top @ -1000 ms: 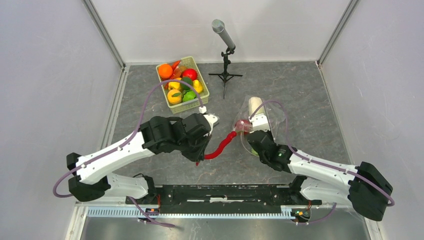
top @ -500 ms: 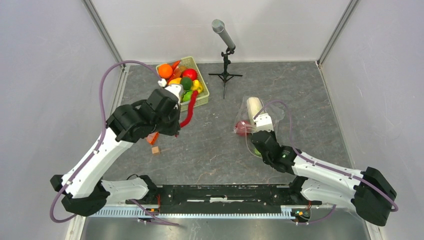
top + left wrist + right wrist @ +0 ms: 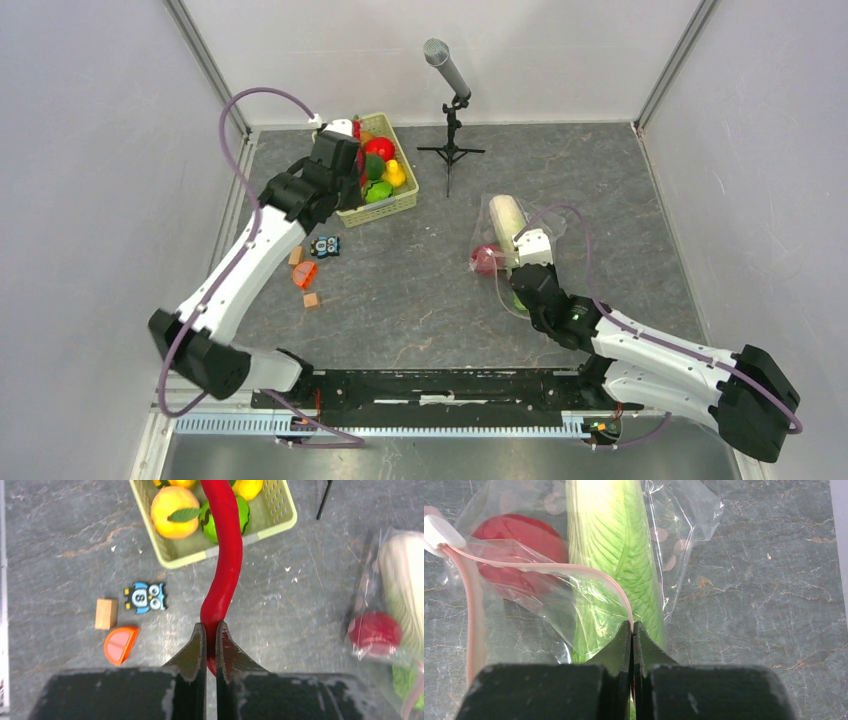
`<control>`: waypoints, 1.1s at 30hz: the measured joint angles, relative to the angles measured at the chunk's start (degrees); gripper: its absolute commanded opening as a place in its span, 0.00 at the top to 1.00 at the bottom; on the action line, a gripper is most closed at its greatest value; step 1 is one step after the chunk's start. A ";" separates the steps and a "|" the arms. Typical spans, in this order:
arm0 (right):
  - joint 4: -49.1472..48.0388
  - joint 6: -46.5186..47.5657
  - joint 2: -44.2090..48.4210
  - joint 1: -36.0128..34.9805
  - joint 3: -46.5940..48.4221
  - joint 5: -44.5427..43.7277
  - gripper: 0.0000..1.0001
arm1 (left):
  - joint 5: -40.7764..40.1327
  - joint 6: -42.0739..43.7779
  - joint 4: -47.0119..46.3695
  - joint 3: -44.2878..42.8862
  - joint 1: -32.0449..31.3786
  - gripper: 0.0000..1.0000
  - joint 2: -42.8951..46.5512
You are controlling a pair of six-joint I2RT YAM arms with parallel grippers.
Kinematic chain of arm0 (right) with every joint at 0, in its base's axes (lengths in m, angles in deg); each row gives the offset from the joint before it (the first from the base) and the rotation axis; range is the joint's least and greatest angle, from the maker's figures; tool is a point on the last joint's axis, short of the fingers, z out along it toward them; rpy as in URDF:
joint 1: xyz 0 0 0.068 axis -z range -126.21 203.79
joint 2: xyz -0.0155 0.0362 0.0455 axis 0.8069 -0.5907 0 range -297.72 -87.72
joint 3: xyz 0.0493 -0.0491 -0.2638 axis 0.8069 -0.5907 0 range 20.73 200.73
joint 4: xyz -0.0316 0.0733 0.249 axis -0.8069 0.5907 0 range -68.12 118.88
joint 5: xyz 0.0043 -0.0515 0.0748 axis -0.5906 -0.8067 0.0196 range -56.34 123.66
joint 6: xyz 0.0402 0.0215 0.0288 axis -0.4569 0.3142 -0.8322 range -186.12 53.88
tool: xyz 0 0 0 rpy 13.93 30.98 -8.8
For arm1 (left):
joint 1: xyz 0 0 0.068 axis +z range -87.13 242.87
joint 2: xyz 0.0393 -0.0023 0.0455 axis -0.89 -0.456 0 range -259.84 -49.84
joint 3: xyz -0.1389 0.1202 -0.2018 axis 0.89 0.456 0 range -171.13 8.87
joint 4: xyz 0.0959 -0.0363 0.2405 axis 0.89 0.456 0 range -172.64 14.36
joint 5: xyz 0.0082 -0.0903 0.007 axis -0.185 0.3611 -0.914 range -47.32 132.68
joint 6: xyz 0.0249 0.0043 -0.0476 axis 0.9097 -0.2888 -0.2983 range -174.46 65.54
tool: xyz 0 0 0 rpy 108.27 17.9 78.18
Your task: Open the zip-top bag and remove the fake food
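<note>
The zip-top bag (image 3: 530,225) lies right of centre, clear with a pale pink zip strip (image 3: 549,566). Inside it are the white-and-green cabbage (image 3: 609,540) and a round red piece (image 3: 514,535). Both also show in the top view, the cabbage (image 3: 507,215) and the red piece (image 3: 486,259). My right gripper (image 3: 632,625) is shut on the zip strip at the bag's near edge. My left gripper (image 3: 210,626) is shut on the end of a long red chili pepper (image 3: 227,555). It holds the pepper above the green basket (image 3: 190,560) at the back left.
The basket (image 3: 395,205) holds an orange-yellow fruit, a green one and other toy produce. On the floor near it lie a blue owl toy (image 3: 325,246), an orange half-round piece (image 3: 305,275) and a small wooden block (image 3: 312,300). A microphone on a tripod (image 3: 450,80) stands at the back.
My left arm has carried the red pepper from beside the bag, left and back, to above the basket. My right gripper has kept its hold on the bag, which shifted slightly.
</note>
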 measured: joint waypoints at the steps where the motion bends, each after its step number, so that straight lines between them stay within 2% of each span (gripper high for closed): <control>1: -0.07 0.04 0.17 0.07 -0.11 0.07 1.00 | 0.11 0.02 -1.86 0.00 0.44 0.98 -1.86; 8: -0.44 0.92 0.70 0.61 -0.76 1.01 1.00 | 1.55 -0.11 -9.90 -2.64 1.22 0.98 -14.71; 18: -1.33 2.43 1.75 1.60 -1.46 1.81 1.00 | 1.46 -1.90 -13.40 -14.71 2.71 0.98 -33.42; 24: -1.88 2.80 2.12 2.25 -2.12 2.43 1.00 | 0.96 -4.68 -14.36 -16.79 3.28 0.96 -38.62; 33: -2.12 3.21 2.58 3.10 -2.49 2.99 1.00 | 0.02 -9.84 -16.57 -15.93 3.32 0.93 -39.19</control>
